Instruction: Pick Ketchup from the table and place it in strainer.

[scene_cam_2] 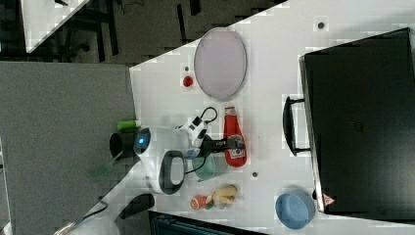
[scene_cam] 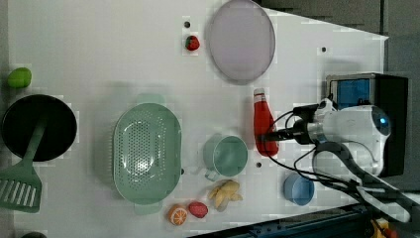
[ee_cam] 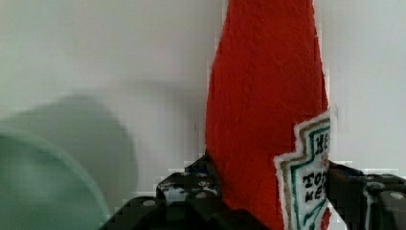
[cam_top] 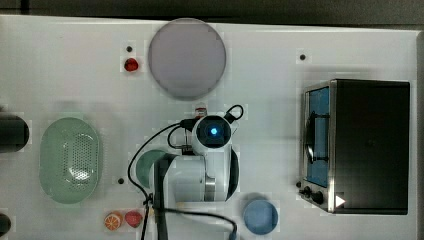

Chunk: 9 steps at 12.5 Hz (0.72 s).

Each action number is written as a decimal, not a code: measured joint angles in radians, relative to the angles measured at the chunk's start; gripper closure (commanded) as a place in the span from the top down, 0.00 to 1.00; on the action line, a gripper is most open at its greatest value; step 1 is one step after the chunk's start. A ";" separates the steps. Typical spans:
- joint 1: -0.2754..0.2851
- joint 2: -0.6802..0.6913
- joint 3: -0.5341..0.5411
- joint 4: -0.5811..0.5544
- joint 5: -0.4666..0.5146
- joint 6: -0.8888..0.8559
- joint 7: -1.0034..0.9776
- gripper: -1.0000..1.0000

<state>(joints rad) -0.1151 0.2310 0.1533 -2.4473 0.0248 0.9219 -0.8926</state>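
Note:
The Ketchup, a red bottle with a white cap, is held a little above the white table between the grey plate and the teal cup; it is also seen as the Ketchup. In the top view the arm covers it except for its cap. My gripper holds the bottle's wide lower part. In the wrist view my gripper has a black finger pressed against each side of the Ketchup, shut on it. The strainer, a pale mint-green oval basket, sits empty toward the left view's left, and at the top view's left as the strainer.
A teal cup stands between bottle and strainer. A grey plate lies at the top view's upper edge, a blue bowl and a toaster oven toward the top view's right. Toy fruits, a black pan and a green spatula lie around the strainer.

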 measured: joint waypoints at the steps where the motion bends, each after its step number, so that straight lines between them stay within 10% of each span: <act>1: 0.000 -0.063 -0.002 -0.006 -0.001 -0.064 0.000 0.62; 9: 0.011 -0.520 0.093 0.111 0.009 -0.333 0.038 0.62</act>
<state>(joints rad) -0.1041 -0.2891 0.2467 -2.3359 0.0334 0.5894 -0.8545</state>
